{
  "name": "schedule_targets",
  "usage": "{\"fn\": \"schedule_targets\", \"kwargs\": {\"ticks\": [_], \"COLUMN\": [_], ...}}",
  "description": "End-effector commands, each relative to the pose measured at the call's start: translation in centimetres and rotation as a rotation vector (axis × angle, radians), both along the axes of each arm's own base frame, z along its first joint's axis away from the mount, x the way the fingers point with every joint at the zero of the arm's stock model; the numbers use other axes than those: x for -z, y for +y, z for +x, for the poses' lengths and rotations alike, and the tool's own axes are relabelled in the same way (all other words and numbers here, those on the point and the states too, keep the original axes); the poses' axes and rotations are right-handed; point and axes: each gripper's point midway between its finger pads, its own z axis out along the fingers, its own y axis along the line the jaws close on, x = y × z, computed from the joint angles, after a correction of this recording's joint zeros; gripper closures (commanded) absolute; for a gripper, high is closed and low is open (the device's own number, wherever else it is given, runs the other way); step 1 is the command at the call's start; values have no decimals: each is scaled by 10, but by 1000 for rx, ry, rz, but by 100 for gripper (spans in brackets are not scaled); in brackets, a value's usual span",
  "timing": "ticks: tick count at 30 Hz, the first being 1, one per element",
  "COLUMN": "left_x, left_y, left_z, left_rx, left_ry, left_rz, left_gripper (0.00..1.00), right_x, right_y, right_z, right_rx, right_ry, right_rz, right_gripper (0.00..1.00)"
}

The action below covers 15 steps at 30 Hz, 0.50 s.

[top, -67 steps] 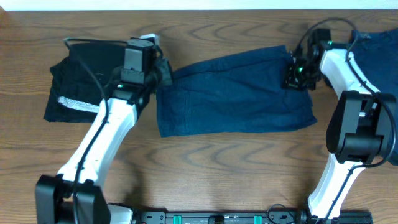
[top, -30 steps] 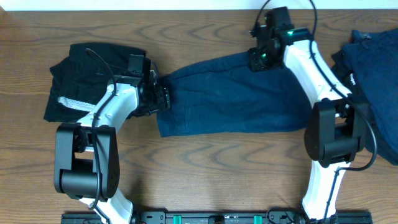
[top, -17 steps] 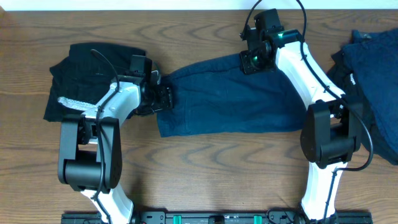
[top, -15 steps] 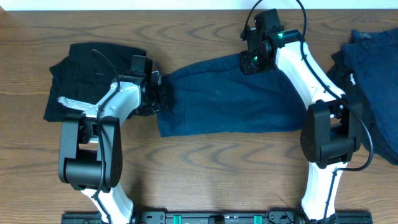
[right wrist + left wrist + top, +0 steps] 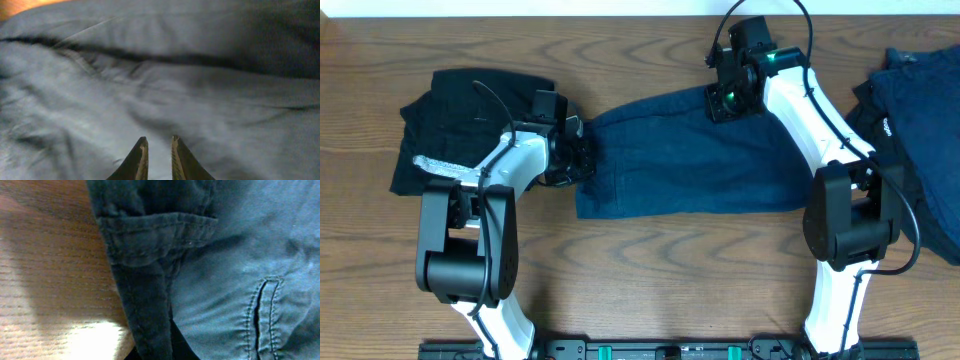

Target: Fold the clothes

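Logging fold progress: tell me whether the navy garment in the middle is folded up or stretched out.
Stretched out: the navy garment lies as one long flat piece across the table. Whether it is doubled lengthwise, cannot tell.

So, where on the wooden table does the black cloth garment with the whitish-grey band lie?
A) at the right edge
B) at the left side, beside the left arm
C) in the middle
B: the black cloth garment with the whitish-grey band lies left of the spread navy blue cloth garment.
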Motion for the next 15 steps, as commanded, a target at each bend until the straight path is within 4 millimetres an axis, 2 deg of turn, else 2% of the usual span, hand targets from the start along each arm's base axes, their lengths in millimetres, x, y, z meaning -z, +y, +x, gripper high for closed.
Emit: {"fn": "schedule_targets", "kwargs": {"ticks": [1, 8, 15], "left_x": [-25, -81, -121], "left_y": [1, -2, -3], "left_z": [11, 30, 39], "left_rx": [-2, -2, -4], "left_ry": [-71, -225, -331], "left_rz": [1, -18, -29], "left_gripper": [94, 94, 94], "right_x": [-10, -7, -9], "right_y": [23, 22, 25], "right_z": [-16, -40, -55], "right_rx": [-53, 2, 74], "right_ry": [62, 198, 302], "right_rz": [157, 177, 209], "right_gripper": [88, 96, 99]}}
